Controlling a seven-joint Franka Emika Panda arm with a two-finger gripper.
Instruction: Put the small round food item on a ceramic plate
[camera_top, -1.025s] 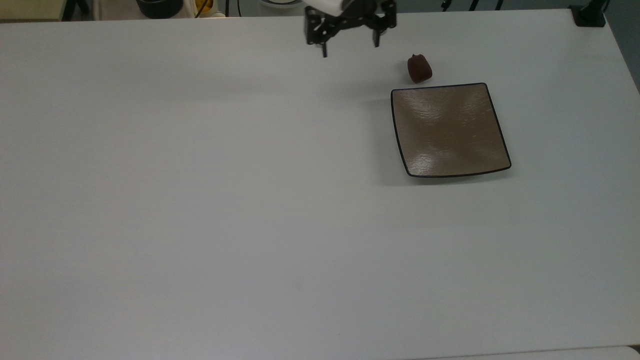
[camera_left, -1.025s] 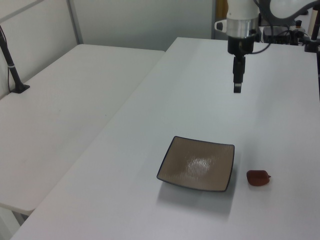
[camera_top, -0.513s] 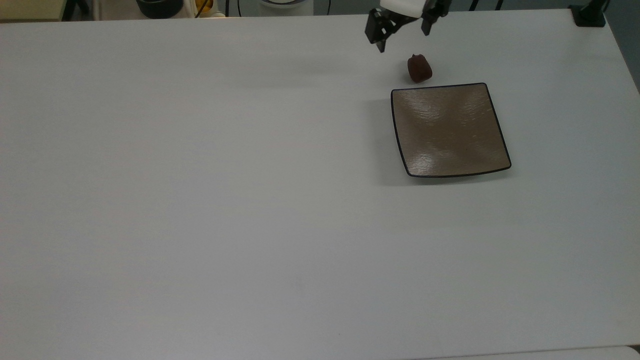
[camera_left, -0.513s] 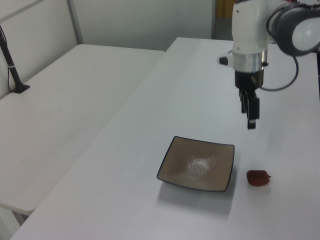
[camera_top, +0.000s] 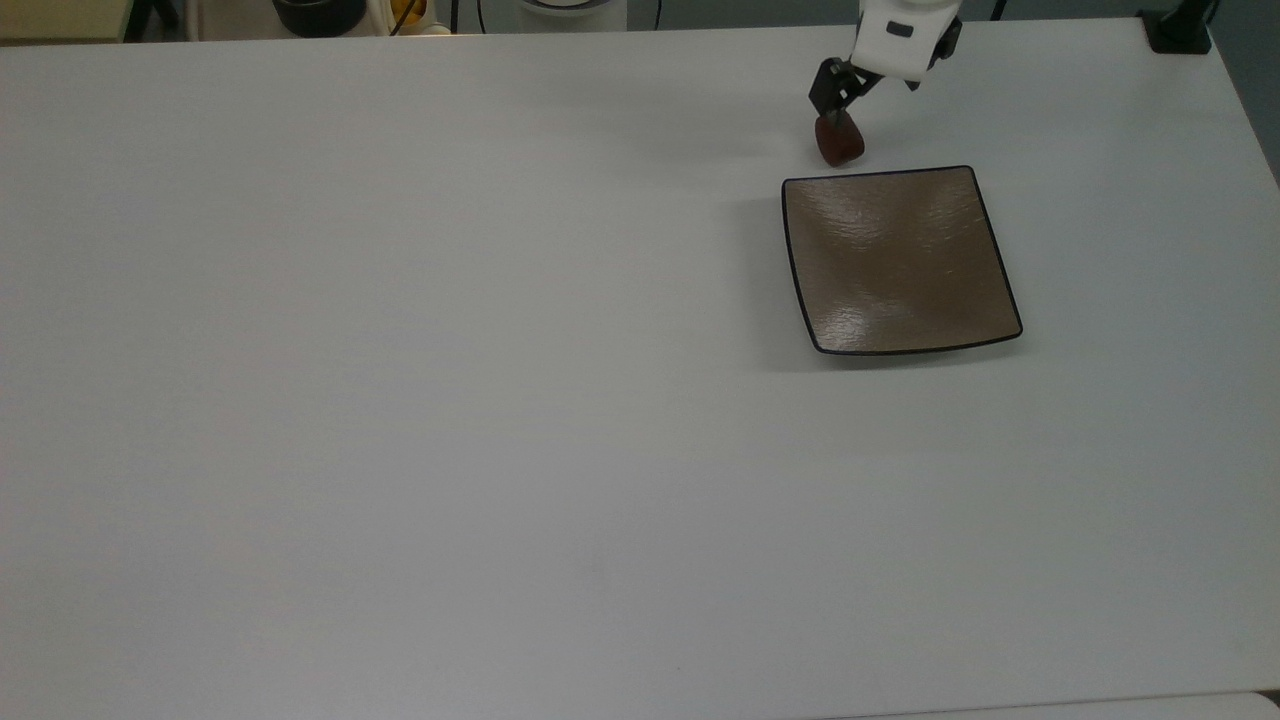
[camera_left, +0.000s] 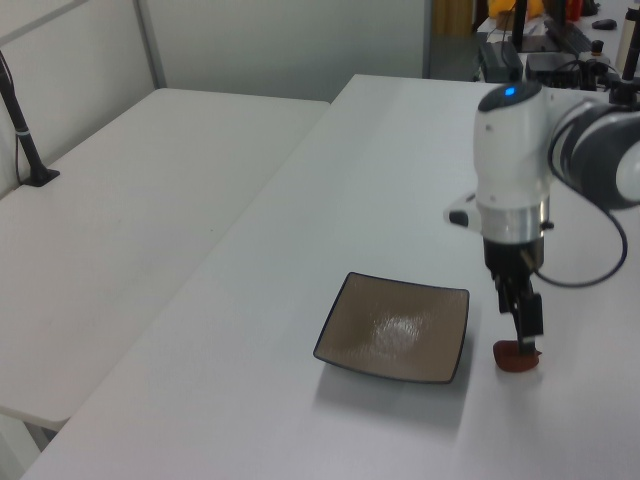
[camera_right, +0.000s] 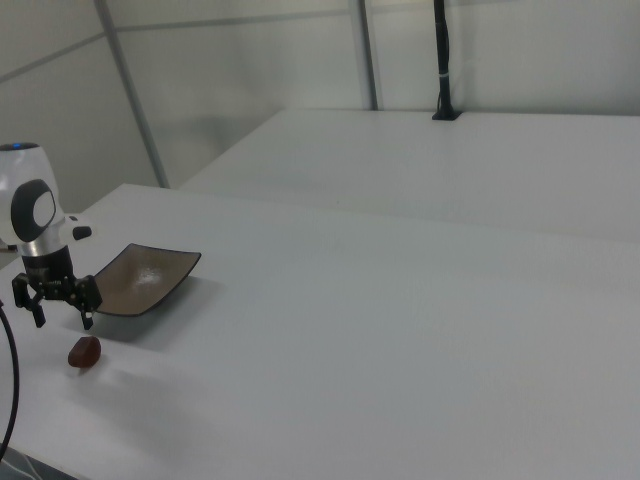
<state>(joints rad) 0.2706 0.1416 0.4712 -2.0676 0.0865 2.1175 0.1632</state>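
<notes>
in the top view, i am hanging my gripper (camera_top: 838, 98) at the upper right of the frame, directly above the small round food item (camera_top: 839, 141), which is sitting on the white table (camera_top: 400, 400) just beyond the upper left corner of the ceramic plate (camera_top: 898, 260). the item is lying close to the plate's top edge but apart from it, and the plate's dipped centre is carrying nothing.

in the left view, at the lower right of the frame, my gripper (camera_left: 527, 330) is pointing straight down with its tip right over the food item (camera_left: 516, 358), which is resting just to the right of the plate (camera_left: 395, 327). i cannot judge from here whether anything is touching it.

in the right view, at the lower left of the frame, my fingers (camera_right: 88, 315) are standing spread wide, with open air between them, and the food item (camera_right: 84, 351) is lying on the table below them, in front of the plate (camera_right: 140, 280). i am gripping nothing.

so i judge the task is barely begun: the approach looks made, while lowering, closing on the item, lifting it and setting it on the plate are all left.
</notes>
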